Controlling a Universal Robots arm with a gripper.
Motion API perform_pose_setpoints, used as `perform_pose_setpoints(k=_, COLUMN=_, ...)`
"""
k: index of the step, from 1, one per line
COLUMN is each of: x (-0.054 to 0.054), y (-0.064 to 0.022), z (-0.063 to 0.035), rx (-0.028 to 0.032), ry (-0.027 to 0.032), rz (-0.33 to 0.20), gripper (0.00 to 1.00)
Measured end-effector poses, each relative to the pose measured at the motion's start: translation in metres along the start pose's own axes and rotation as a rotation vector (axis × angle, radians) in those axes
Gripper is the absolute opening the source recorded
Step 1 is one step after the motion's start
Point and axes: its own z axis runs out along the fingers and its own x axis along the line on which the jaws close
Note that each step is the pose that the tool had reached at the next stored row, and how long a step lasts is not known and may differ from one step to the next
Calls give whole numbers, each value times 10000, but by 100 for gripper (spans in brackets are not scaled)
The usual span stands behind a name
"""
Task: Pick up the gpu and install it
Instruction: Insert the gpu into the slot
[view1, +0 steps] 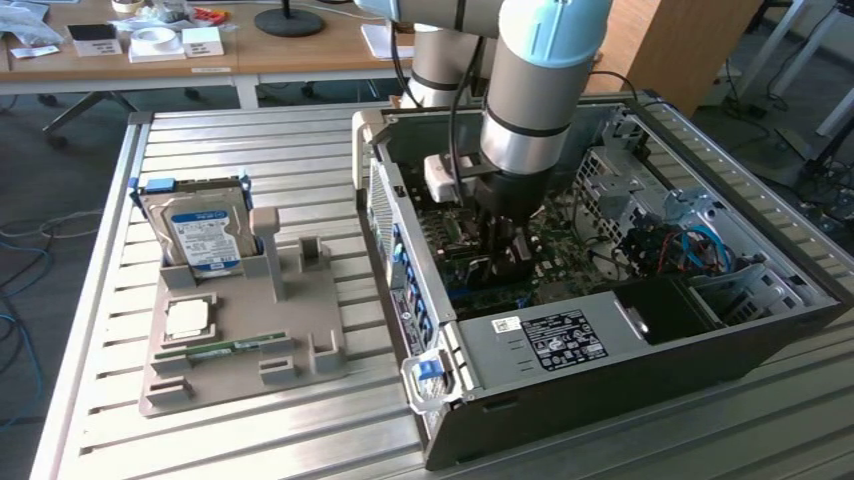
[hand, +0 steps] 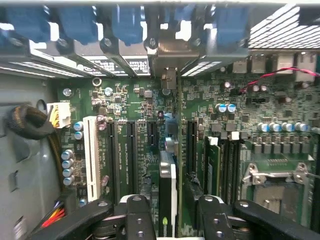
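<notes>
One card: the gpu (hand: 167, 192) is sitting edge-on between the two black fingers (hand: 137, 217) of the hand (hand: 169, 220), its thin board running straight away from the wrist camera toward the rear of the case.
Hand: it is part open around the gpu, fingers standing clear of the card's faces; the board is standing upright by itself so that its lower edge can meet a slot squarely.
Where the gpu is: inside the computer case (view1: 747, 345), down over the motherboard (hand: 130, 100), lined up with the row of black expansion slots (hand: 131, 150). Whether its edge is already pressing into a slot I cannot tell.
Bracket end: the silver bracket (hand: 170, 55) is lying against the case's rear wall, between the blue slot clips (hand: 125, 25); that end is facing the rear opening because the bracket has to sit in it.
Arm: in the exterior view the arm (view1: 534, 90) is reaching straight down into the open side of the case, and the hand (view1: 507, 255) is working low among the boards, a vertical approach that suits a card going in from above.
Holder: the grey parts tray (view1: 234, 345) is resting on the slatted desk (view1: 160, 440) toward the exterior view's left, well apart from the case. It is carrying the hard drive (view1: 203, 235) standing upright and the memory stick (view1: 220, 350) lying flat.
Progress, as I judge it: the pick-up is looking done and the install is under way.
</notes>
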Motion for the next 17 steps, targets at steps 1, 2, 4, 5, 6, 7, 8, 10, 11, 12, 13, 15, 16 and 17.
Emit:
perform_pose_setpoints(k=1, x=-1, y=-2, z=-35, rx=-1, ry=2, rz=0, gripper=41)
perform_pose_setpoints(k=2, x=-2, y=-4, z=-69, rx=0, ry=0, rz=0, gripper=41)
perform_pose_setpoints(k=4, x=-3, y=-9, z=-142, rx=0, ry=1, rz=0, gripper=41)
perform_pose_setpoints(k=5, x=-4, y=-11, z=-175, rx=0, ry=0, rz=0, gripper=41)
perform_pose_setpoints(k=6, x=-5, y=-13, z=-209, rx=0, ry=0, rz=0, gripper=41)
perform_pose_setpoints(k=7, x=-6, y=-15, z=-242, rx=0, ry=0, rz=0, gripper=41)
perform_pose_setpoints(k=8, x=-6, y=-17, z=-276, rx=0, ry=1, rz=0, gripper=41)
perform_pose_setpoints(k=10, x=-8, y=-21, z=-343, rx=-1, ry=2, rz=0, gripper=41)
perform_pose_setpoints(k=11, x=-9, y=-23, z=-374, rx=0, ry=1, rz=0, gripper=41)
perform_pose_setpoints(k=12, x=-10, y=-25, z=-403, rx=0, ry=0, rz=0, gripper=41)
perform_pose_setpoints(k=13, x=-10, y=-26, z=-430, rx=0, ry=1, rz=0, gripper=41)
perform_pose_setpoints(k=15, x=-11, y=-29, z=-471, rx=0, ry=1, rz=0, gripper=41)
perform_pose_setpoints(k=16, x=-11, y=-30, z=-483, rx=0, ry=0, rz=-1, gripper=41)
perform_pose_setpoints(k=17, x=-12, y=-32, z=-494, rx=0, ry=0, rz=-1, gripper=41)
